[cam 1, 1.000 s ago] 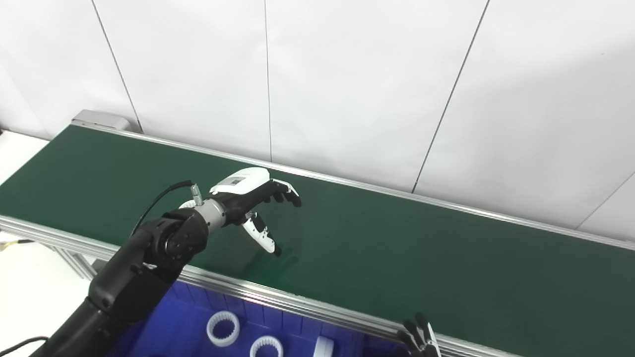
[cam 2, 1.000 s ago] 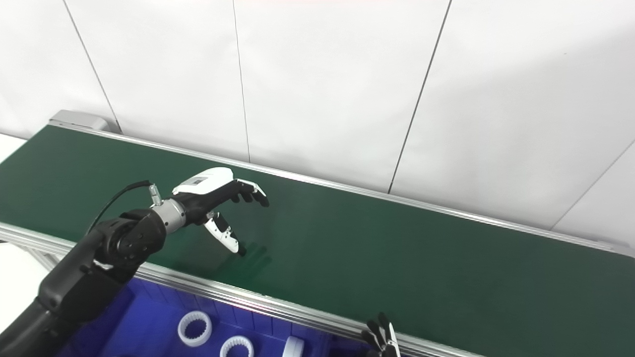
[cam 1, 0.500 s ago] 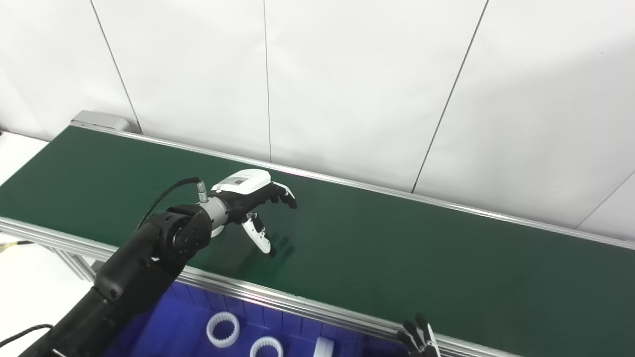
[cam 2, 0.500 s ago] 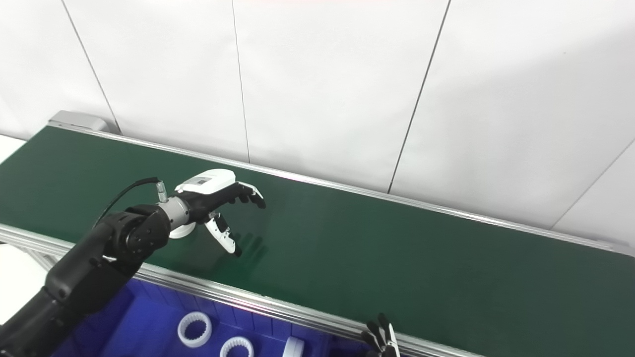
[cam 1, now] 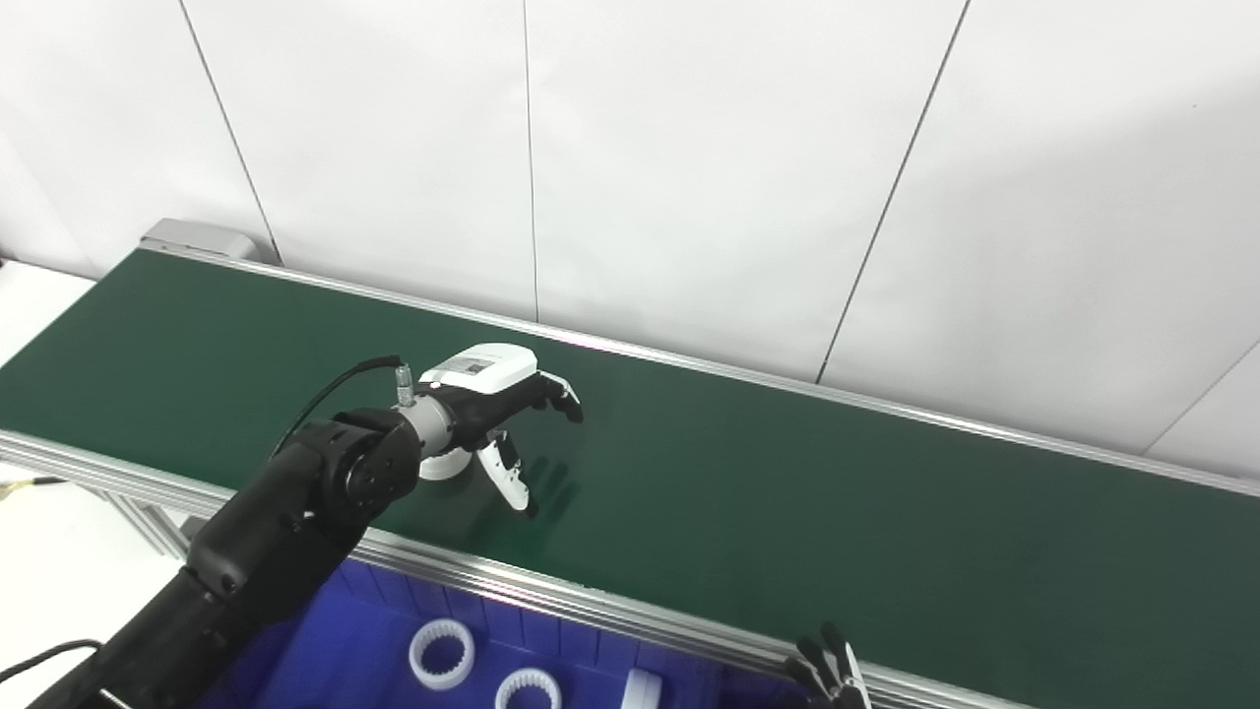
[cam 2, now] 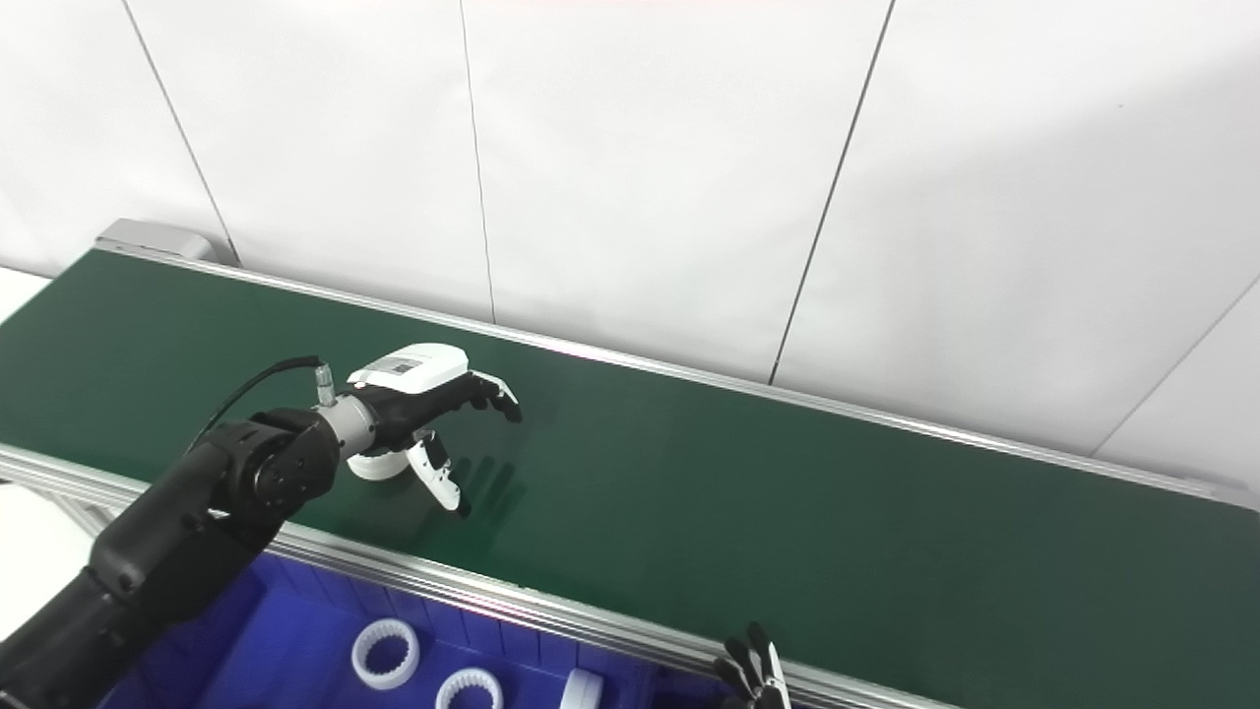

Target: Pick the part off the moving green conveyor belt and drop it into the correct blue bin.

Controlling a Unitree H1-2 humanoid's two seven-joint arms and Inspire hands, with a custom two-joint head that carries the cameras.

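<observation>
Open left hand (cam 1: 497,418) carries an unreadable label.

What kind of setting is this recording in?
Probably a mock factory sorting station or lab test cell. A long green conveyor belt with aluminium rails runs along plain white wall panels, and a blue bin below its near edge already holds white ring parts.

— What stands at the back?
— A white panelled wall (cam 1: 689,148), split by thin dark seams (cam 1: 532,158).
— Anything near that wall?
— A grey metal box (cam 1: 197,238) at its foot, far left. A thin cable (cam 1: 25,483) lies well in front of it.
</observation>
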